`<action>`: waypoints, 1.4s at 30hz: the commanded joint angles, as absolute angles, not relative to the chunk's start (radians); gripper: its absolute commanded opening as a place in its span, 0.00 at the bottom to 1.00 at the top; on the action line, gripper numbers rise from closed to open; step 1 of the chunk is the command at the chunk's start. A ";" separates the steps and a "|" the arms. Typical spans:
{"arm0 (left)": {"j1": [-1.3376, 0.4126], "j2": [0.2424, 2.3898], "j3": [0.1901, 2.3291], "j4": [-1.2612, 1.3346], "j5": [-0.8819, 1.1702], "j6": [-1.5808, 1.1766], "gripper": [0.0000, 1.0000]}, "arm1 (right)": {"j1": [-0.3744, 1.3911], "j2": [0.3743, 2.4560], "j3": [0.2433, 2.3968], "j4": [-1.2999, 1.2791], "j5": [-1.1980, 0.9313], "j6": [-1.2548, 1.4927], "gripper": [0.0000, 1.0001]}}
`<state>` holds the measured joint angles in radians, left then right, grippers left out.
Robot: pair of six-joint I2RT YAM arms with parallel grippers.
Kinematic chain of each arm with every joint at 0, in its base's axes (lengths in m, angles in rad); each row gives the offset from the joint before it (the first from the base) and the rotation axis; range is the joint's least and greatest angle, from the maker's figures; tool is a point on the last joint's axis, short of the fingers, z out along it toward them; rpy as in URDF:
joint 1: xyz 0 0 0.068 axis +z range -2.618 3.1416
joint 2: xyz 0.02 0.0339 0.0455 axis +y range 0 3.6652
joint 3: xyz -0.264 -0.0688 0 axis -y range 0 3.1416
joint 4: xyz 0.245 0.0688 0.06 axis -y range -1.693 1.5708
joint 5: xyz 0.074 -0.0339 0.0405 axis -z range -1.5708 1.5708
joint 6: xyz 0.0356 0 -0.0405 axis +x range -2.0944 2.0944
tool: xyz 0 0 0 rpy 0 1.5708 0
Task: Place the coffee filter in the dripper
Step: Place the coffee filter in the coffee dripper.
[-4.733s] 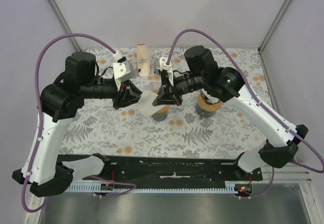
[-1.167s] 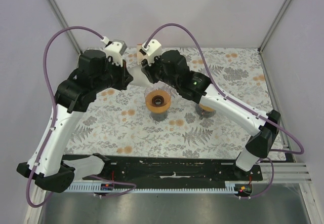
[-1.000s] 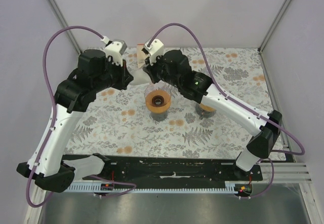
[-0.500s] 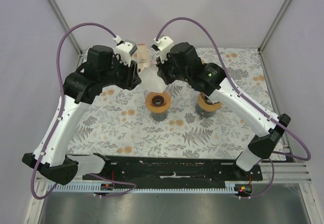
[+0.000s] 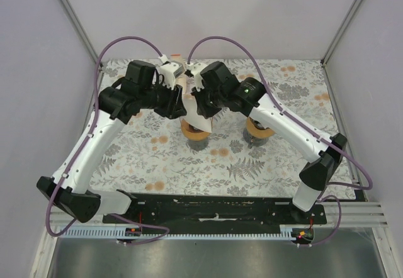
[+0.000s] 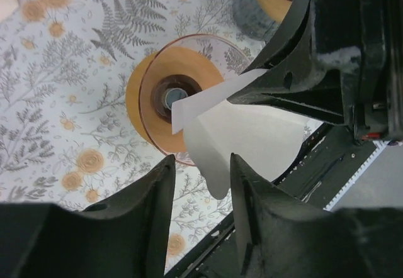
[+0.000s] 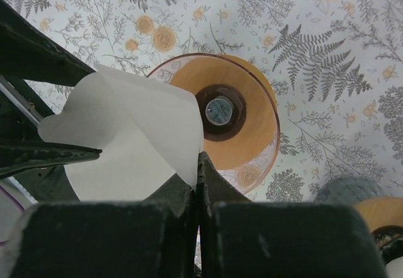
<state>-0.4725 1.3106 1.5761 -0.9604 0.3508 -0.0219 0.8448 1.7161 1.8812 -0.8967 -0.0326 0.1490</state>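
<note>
- Count: 2 arms, 2 claws, 1 white paper cone coffee filter [image 7: 126, 133], 2 drippers, 1 floral-print surface [image 5: 126, 158].
- Dripper one is a clear glass cone dripper with orange collar [image 7: 249, 133], sitting under the filter. The second orange-topped dripper on a grey base [image 5: 258, 130] is at 3 o'clock of it in the top view, apart.
- Right claw [image 7: 199, 165]: fingers pressed together on the filter's edge, holding it.
- Left claw [image 6: 201, 165]: fingers apart with a narrow gap. The filter's rounded rim reaches into that gap; can't tell if either finger touches it.
- Filter location: tilted over the glass dripper's mouth. In the right wrist view it covers the dripper's rim around 9 o'clock, and its pointed end is near the centre hole. It isn't seated in the cone; contact with the rim is unclear.
- Edges/room: the two claws close in from opposite sides and crowd the filter. The dripper's rim from 12 to 6 o'clock is uncovered in the right wrist view. In the top view, patterned surface shows between the dripper and the arm bases.
- View differences: the top view shows a good part of the filter between the wrists. The left wrist view shows the right claw's pinch from the side. The right wrist view shows the left claw's two fingers either side of the filter's open edge.
</note>
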 commanded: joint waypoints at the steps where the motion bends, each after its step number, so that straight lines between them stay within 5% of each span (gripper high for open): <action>1: -0.469 1.342 1.554 -0.908 0.367 -0.040 0.43 | 0.831 1.747 1.913 -0.911 -0.063 0.173 0.00; 10: -0.469 1.387 1.539 -0.922 0.333 -0.032 0.02 | 0.779 1.746 1.859 -0.887 -0.107 0.155 0.00; 13: -0.469 1.388 1.531 -0.922 0.330 -0.034 0.02 | 0.761 1.741 1.847 -0.844 -0.133 0.132 0.01; 17: -0.469 1.394 1.532 -0.919 0.342 -0.054 0.02 | 0.762 1.738 1.907 -0.825 -0.141 0.071 0.40; 22: -0.469 1.379 1.539 -0.914 0.339 -0.084 0.02 | 0.775 1.646 1.834 -0.709 -0.141 0.012 0.44; 29: -0.469 1.377 1.534 -0.922 0.321 -0.104 0.02 | 0.882 1.407 1.546 -0.401 -0.109 -0.035 0.39; 36: -0.468 1.379 1.537 -0.923 0.322 -0.110 0.02 | 0.922 1.380 1.382 -0.275 -0.138 0.070 0.00; 42: -0.463 1.376 1.536 -0.928 0.333 -0.107 0.02 | 0.879 1.518 1.485 -0.428 0.018 0.086 0.00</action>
<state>-0.4706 1.3941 1.5311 -0.9436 0.3267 -0.0841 0.9131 1.4342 1.4166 -0.3607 -0.0902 0.0574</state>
